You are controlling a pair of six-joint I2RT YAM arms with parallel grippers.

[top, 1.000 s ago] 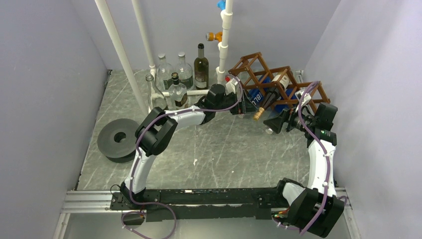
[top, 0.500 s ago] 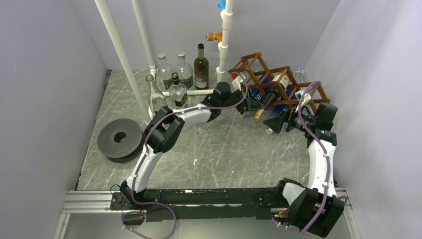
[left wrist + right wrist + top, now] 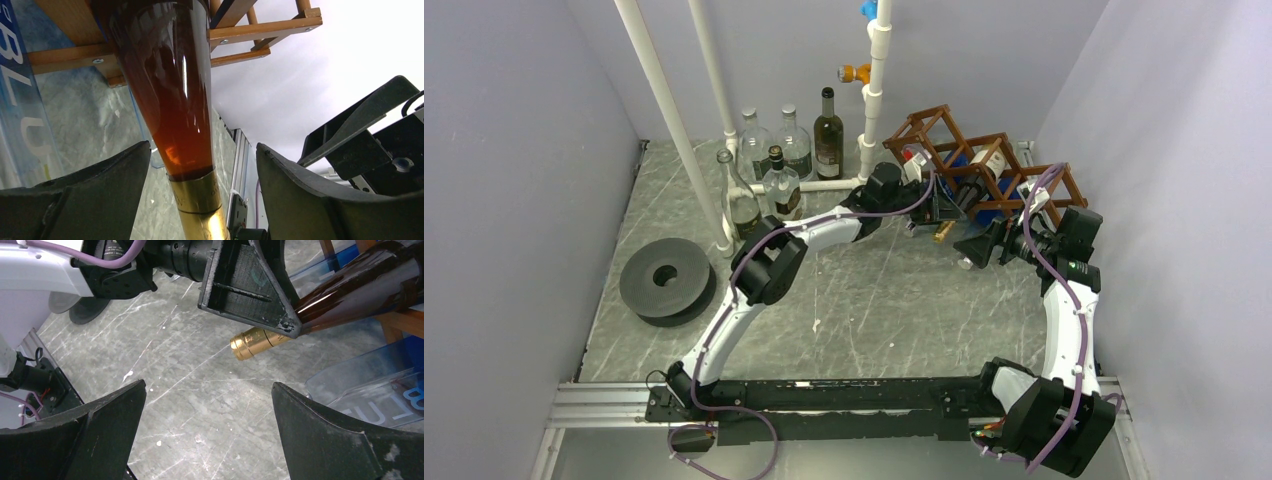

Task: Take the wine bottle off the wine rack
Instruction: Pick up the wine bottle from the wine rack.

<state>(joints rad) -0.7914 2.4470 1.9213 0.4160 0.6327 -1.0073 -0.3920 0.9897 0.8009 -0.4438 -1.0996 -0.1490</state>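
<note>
The brown wooden wine rack (image 3: 999,165) stands at the back right. A dark amber wine bottle (image 3: 969,195) lies in one cell. Its gold-foiled neck (image 3: 942,232) sticks out towards the front left. My left gripper (image 3: 934,212) is open and straddles that neck. In the left wrist view the bottle (image 3: 170,100) runs between the fingers (image 3: 95,200) with gaps on both sides. My right gripper (image 3: 974,248) is open and empty, just right of the gold cap (image 3: 254,343) and well above the table. The rack's slats (image 3: 260,32) show above.
Several upright bottles (image 3: 784,150) stand at the back left among white pipes (image 3: 874,90). A black spool (image 3: 664,280) lies at the left. A clear blue lettered plastic piece (image 3: 385,390) sits under the rack. Grey walls close in on both sides.
My left arm has stretched right towards the rack, and its open gripper has slid further up the bottle's neck. The right arm and the bottle have not moved.
</note>
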